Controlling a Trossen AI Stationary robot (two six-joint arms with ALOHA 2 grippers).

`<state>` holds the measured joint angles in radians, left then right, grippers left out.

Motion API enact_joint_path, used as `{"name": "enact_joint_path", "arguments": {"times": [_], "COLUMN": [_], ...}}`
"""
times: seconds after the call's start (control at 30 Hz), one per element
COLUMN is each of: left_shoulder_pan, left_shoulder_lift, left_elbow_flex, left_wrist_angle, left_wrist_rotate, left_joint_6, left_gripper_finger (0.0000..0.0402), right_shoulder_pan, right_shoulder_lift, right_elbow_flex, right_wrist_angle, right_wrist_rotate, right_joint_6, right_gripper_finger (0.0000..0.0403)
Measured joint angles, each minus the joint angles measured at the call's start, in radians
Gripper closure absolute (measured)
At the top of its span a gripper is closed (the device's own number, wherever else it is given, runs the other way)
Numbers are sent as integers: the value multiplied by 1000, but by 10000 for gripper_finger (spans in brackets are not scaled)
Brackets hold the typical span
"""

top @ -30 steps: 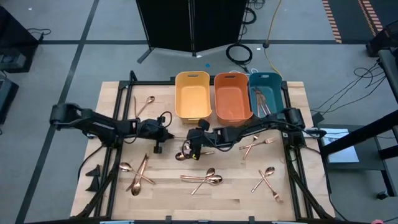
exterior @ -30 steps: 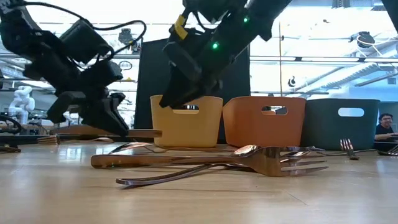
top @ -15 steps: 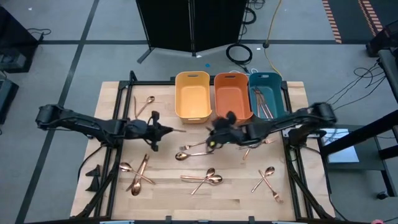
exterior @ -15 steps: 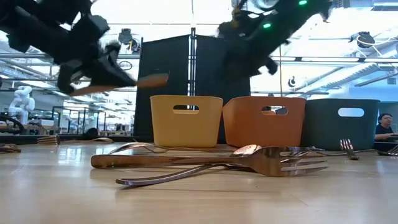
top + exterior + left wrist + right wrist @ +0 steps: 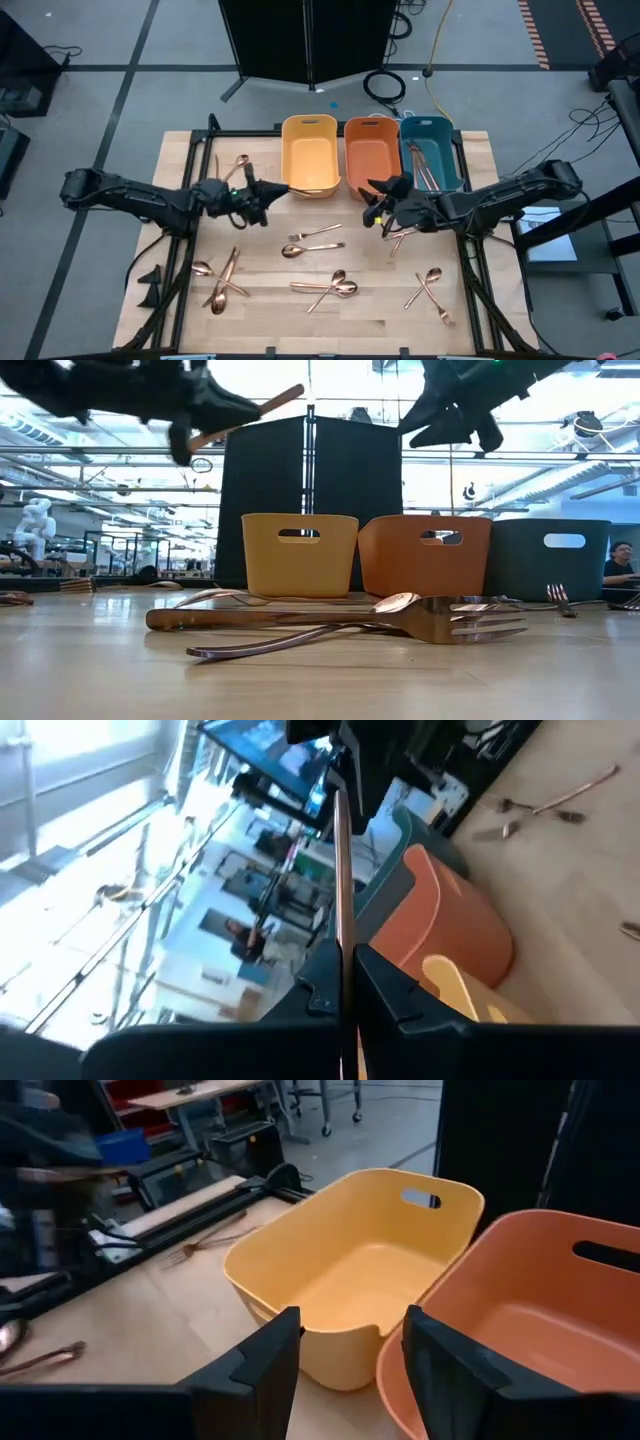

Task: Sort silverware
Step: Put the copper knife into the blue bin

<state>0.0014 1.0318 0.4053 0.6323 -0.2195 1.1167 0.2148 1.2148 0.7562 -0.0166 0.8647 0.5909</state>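
My left gripper hangs high above the table, just left of the yellow bin, shut on one slender copper piece of silverware. Its free end points toward that bin. My right gripper is open and holds nothing. It hangs in the air in front of the orange bin, and its wrist view looks into the yellow bin. More copper silverware lies flat on the table: a spoon and a fork at the middle, and crossed pieces nearer the front. My left gripper pinches the piece between its two fingers. The fingers lie about level and come from the table's left. The piece runs along them and sticks out past the tips. It is lifted clear, with its free end tilted upward.
A teal bin at the far right holds several pieces. Other silverware lies at the front left, the front right, the far left and under my right arm. A dark panel stands behind the bins.
My left gripper has risen with the piece, gone a little toward the far edge and the yellow bin, and rolled. The piece was low and level and now sits high with its free end tipped up. My right gripper, open throughout, has drawn back from the table's middle toward the right edge, rising.
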Motion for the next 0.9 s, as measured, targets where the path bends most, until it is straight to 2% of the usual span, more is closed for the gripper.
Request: {"name": "enact_joint_path", "arguments": {"times": [0.13, 0.3, 0.4, 0.6, 0.73, 0.9], "left_shoulder_pan": [97, 165, 180, 203, 213, 221], "left_shoulder_lift": [145, 342, 450, 642, 716, 758], "left_elbow_flex": [98, 267, 380, 570, 653, 712], "left_wrist_angle": [9, 16, 19, 12, 15, 13], "left_wrist_rotate": [157, 266, 290, 291, 300, 365], "left_joint_6": [9, 138, 220, 369, 409, 410], "left_gripper_finger": [396, 396, 396, 396, 396, 396], "right_shoulder_pan": [16, 46, 55, 93, 129, 141], "right_shoulder_lift": [-7, -19, -26, -81, -130, -172], "right_elbow_flex": [-1, -1, -1, -1, -1, -1], "right_wrist_angle": [-4, -10, -9, -13, -11, -11], "right_wrist_rotate": [-5, -1, 9, 104, 155, 185], "right_joint_6": [-8, -7, 11, 20, -7, -33], "right_gripper_finger": [238, 238, 238, 238, 238, 238]}}
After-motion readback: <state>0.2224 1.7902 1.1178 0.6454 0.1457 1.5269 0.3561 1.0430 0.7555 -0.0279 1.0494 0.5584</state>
